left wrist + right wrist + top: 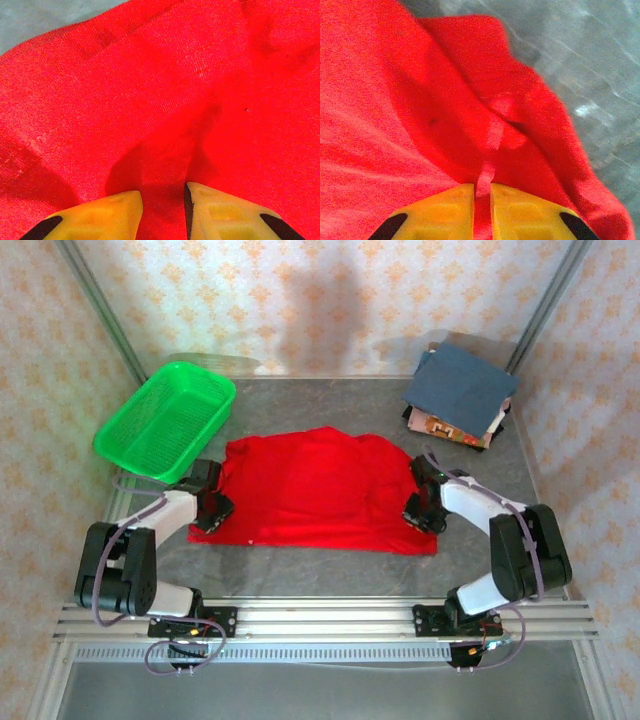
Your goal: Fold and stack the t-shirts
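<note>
Left hand (163,196) clamps the red shirt (320,490) at its nine o'clock edge, right hand (482,189) at three. Open worktop (330,570) lies at six o'clock.

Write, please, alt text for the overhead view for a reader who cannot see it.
A red t-shirt lies spread on a grey table, the left hand at its left edge and the right hand at its right edge. A green basket sits back left; a stack of folded shirts, blue on top, back right.

Your far left: bright green mesh plastic basket (165,420) on grey mottled tabletop (330,575); pale floral-patterned walls (300,300) around.
</note>
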Controlling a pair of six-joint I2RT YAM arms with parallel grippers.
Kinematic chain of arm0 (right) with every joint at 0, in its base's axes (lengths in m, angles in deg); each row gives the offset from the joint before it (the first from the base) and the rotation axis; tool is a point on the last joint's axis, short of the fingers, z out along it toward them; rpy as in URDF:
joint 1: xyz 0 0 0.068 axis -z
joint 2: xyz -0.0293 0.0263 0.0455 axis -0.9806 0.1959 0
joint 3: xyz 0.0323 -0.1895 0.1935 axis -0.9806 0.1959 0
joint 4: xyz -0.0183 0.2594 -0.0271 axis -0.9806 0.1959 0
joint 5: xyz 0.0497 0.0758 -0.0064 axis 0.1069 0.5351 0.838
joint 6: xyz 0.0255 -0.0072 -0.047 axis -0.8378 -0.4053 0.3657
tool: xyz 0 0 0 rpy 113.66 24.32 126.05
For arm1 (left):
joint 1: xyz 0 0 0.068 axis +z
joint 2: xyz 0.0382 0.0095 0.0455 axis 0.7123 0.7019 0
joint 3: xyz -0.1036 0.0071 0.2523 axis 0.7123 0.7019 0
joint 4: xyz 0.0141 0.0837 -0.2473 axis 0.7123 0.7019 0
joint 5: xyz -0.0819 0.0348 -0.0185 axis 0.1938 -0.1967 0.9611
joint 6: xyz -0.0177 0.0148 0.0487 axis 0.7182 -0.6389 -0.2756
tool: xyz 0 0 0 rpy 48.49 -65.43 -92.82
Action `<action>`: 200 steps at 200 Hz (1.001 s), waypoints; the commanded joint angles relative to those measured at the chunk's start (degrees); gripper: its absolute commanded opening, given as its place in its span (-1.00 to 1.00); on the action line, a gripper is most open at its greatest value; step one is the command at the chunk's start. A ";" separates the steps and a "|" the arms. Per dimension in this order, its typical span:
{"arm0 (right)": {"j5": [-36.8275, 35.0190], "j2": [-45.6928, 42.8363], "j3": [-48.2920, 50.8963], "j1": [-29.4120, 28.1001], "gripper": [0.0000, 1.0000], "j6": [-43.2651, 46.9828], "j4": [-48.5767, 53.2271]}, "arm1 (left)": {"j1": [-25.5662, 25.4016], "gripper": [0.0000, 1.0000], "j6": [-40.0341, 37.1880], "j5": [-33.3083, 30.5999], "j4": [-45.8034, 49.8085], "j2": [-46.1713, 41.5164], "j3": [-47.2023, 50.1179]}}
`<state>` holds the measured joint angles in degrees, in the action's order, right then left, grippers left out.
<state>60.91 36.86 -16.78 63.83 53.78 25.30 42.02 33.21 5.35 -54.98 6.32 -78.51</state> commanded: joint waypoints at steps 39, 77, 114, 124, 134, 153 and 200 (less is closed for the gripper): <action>-3.39 -5.70 3.90 -1.91 -0.66 -3.51 6.80 | -1.55 -0.29 3.16 1.61 13.71 -9.27 6.74; -5.14 -9.09 -3.72 -1.91 -0.53 -2.85 9.67 | -1.51 0.19 0.80 0.39 18.70 -12.17 -3.72; -2.93 -6.98 -16.59 -1.91 -0.11 1.34 9.19 | -1.41 0.36 -9.08 -1.53 22.67 -0.33 -25.00; -1.43 -4.70 -19.73 -1.90 0.02 3.43 8.46 | -1.43 0.37 -12.25 -0.70 22.68 4.25 -29.91; -0.39 -2.07 -22.80 -1.88 0.16 5.47 8.33 | -1.28 0.37 -15.39 -0.59 23.66 9.24 -34.94; 1.72 2.29 -27.15 -1.90 0.44 9.82 5.76 | -1.22 0.37 -20.95 -1.17 25.93 17.70 -42.68; 6.27 14.65 -38.19 0.33 0.50 14.21 5.53 | -0.56 0.26 -27.53 -2.91 30.20 29.77 -54.52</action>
<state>64.30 47.74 -50.72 62.76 64.03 31.16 40.97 11.68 4.63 -30.79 33.92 -128.34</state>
